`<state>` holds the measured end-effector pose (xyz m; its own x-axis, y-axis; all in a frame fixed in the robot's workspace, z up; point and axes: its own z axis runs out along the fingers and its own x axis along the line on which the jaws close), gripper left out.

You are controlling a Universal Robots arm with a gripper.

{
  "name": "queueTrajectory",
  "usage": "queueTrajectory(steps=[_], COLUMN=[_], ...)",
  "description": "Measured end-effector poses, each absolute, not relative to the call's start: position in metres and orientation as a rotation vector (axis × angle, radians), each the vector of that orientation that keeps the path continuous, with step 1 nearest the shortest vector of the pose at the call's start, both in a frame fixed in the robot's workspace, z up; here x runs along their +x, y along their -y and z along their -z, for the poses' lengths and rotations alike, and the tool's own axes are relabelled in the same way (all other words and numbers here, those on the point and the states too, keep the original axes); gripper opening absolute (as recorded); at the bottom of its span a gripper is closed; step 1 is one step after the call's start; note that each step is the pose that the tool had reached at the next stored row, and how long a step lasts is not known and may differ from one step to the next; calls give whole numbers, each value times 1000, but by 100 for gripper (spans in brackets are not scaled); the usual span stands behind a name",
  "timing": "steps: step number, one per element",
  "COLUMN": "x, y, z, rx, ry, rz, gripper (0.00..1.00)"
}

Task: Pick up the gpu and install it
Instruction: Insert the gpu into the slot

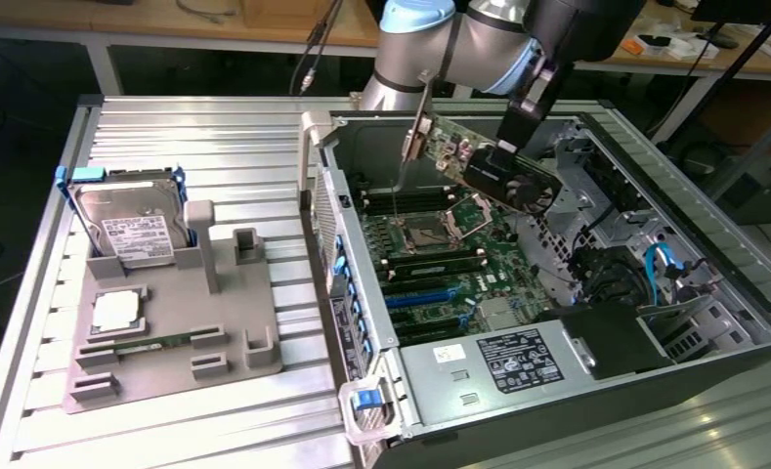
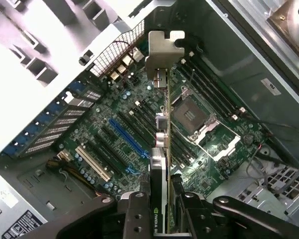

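The gpu (image 1: 490,166) hangs tilted in the air above the open computer case (image 1: 359,322), its silver end bracket (image 1: 418,127) toward the case's rear wall. My gripper (image 1: 505,147) is shut on its black cooler end. In the wrist view the gpu (image 2: 163,144) is edge-on, held between my fingers (image 2: 137,209), with its bracket (image 2: 163,50) pointing away over the motherboard (image 2: 114,114). The card floats above the board and touches no slot; the blue slot (image 2: 127,137) lies beside and below it.
A grey fixture plate (image 1: 229,337) on the exterior view's left carries a silver hard drive (image 1: 131,230) and a narrow memory stick (image 1: 150,344). Inside the case are the CPU socket (image 2: 197,117), a power supply (image 1: 516,357) and cables (image 1: 659,269).
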<state>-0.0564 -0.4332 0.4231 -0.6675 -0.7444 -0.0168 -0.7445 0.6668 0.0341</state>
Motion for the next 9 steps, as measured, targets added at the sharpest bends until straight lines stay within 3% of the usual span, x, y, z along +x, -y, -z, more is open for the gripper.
queueTrajectory(steps=[9], x=[-56], y=[433], z=[-419], rx=[-1513], ry=[-2754], rz=[-60], gripper=[27])
